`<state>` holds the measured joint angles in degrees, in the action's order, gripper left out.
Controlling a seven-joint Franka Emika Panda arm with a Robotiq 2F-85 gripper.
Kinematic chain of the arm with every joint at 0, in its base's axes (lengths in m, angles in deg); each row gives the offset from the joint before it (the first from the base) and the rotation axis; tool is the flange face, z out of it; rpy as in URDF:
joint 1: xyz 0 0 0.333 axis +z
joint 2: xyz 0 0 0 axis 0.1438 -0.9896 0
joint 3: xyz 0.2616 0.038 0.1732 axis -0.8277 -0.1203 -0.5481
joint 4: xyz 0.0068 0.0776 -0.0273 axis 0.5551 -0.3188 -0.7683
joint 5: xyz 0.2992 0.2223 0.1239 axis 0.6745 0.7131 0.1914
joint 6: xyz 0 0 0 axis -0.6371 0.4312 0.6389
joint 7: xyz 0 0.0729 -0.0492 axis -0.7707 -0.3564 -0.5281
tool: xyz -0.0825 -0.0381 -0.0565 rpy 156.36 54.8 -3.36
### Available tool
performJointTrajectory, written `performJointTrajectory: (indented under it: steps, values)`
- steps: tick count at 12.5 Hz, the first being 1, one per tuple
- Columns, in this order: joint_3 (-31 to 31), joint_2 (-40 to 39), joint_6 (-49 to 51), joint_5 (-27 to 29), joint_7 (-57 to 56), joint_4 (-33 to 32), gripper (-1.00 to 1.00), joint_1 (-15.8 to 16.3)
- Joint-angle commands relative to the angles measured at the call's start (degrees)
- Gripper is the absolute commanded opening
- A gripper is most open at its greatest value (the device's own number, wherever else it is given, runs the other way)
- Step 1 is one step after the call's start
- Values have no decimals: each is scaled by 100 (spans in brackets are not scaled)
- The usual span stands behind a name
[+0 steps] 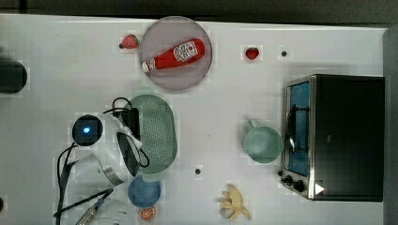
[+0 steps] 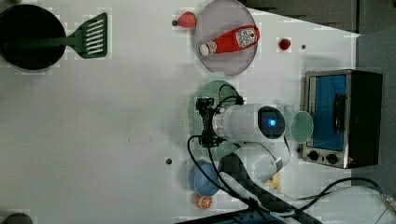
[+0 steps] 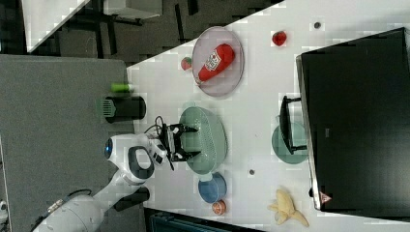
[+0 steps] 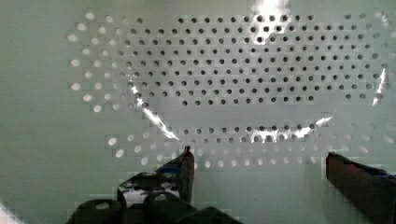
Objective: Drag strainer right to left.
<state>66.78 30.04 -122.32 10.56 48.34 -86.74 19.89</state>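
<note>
Two dark fingers of the gripper stand spread wide apart just over the dotted bottom of the strainer, pinching nothing. On the white table the strainer lies lengthwise near the middle, between the grey plate with its ketchup bottle and the blue bowl at the near edge. Apart, the mint cup sits beside the toaster oven

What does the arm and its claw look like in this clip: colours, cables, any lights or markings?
The arm is glossy white with dark panels at its joints and a round cap with a glowing blue light. Black cables loop along it to the wrist. The claw is black, with dark fingers.
</note>
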Motion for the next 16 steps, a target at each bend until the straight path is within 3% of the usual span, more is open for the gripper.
performJointTrajectory:
  steps: [1,6,16]
  values:
    - [-154,-206,168,155,358,410,100,101]
    - [-268,-508,330,571,586,959,100,377]
    - [-330,-956,390,727,1266,1740,100,930]
